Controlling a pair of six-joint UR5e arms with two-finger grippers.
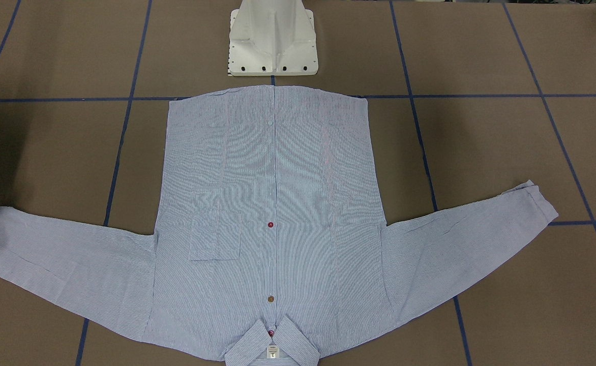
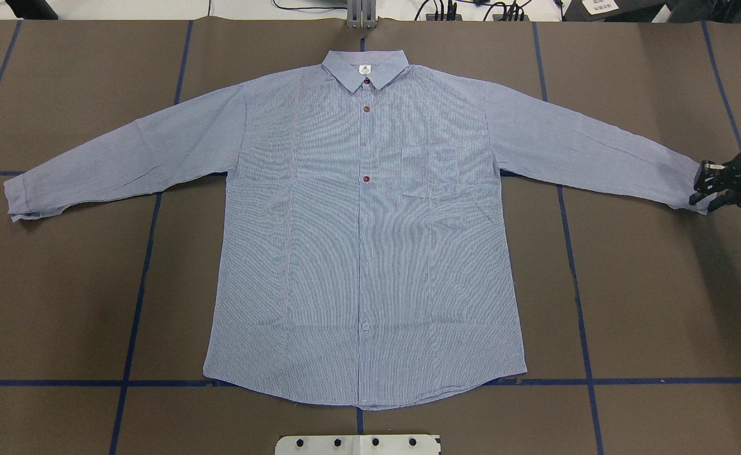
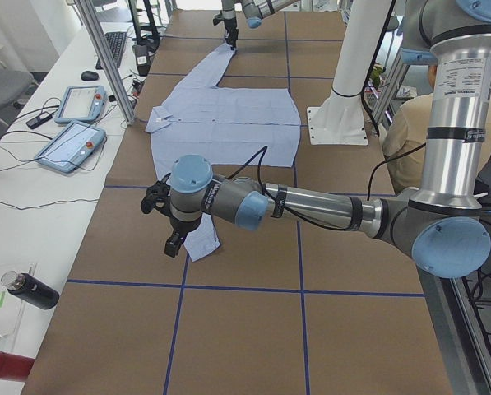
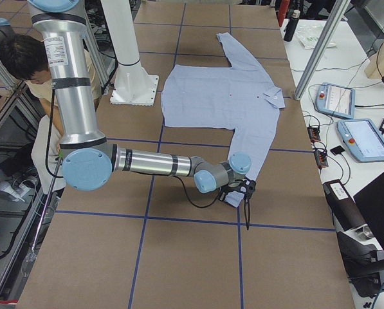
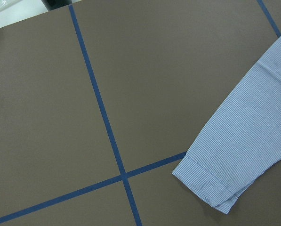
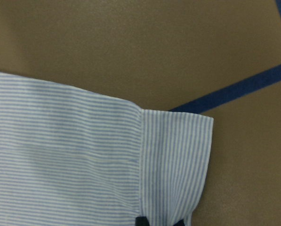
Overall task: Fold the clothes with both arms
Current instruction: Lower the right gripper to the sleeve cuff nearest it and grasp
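While the brown table (image 2: pixel 61 303) carries the shirt (image 2: pixel 370 253) spread flat and front up, an arm reaches to each sleeve end.
Its collar (image 2: pixel 365 68) lies far from the robot, the hem near the white pedestal (image 2: pixel 358 444). The right arm (image 4: pixel 153 162) sets the right gripper (image 2: pixel 699 189) at one cuff (image 6: pixel 175 160), fingertips (image 6: pixel 141 220) parted, unclamped. The left arm (image 3: pixel 311 206) holds the left gripper (image 3: pixel 164 226) near the other cuff (image 5: pixel 211 183); that gripper is spread wide.
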